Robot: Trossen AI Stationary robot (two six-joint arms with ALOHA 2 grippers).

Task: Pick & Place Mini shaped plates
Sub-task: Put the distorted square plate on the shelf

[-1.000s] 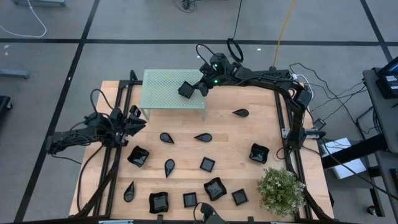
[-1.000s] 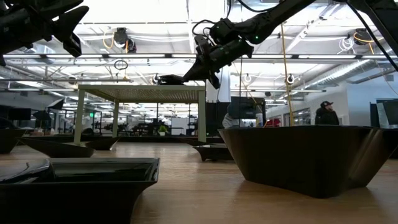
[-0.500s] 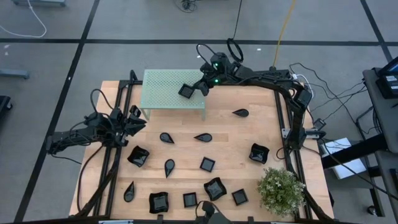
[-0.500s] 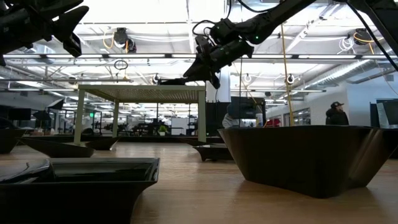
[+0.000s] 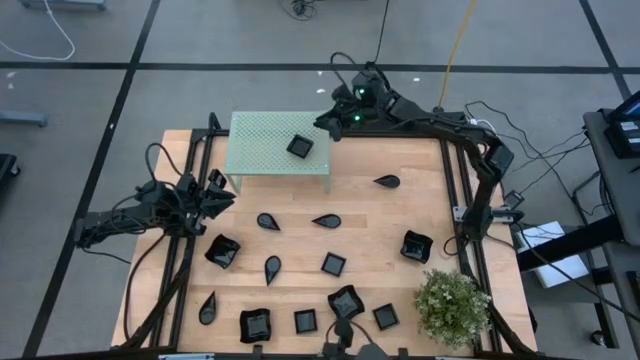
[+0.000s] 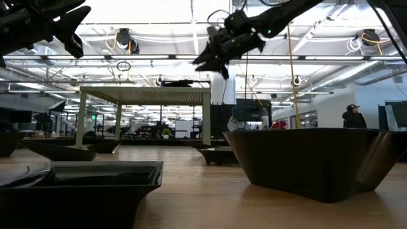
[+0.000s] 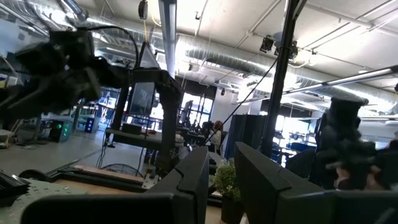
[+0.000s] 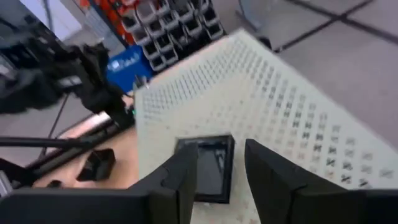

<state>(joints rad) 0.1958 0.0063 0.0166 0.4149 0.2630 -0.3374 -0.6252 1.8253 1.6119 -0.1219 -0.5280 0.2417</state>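
Your right hand (image 5: 327, 122) is above the far edge of the surface (image 5: 420, 210), just off the right end of the green perforated platform (image 5: 260, 150), fingers parted and holding nothing. 1 square plate (image 5: 299, 147) sits flat on the platform near its right end, apart from the hand; in the right wrist view the same plate (image 8: 208, 168) shows between the 2 dark fingers (image 8: 174, 186) with a gap on the right side only. Your left hand (image 5: 215, 192) waits over the left edge of the surface, above the frame rail; fingers look partly apart in the left wrist view, nothing between them. The rest of the mini shaped plates lie on the bare wood: 1 teardrop (image 5: 387, 181) right of the platform, 2 teardrops mid-surface, a wavy-rimmed dish (image 5: 416, 245) toward the right edge, the others spread along the near half. Potted plant (image 5: 452, 305) in the near right corner. A person (image 6: 353, 116) shows in the room behind.
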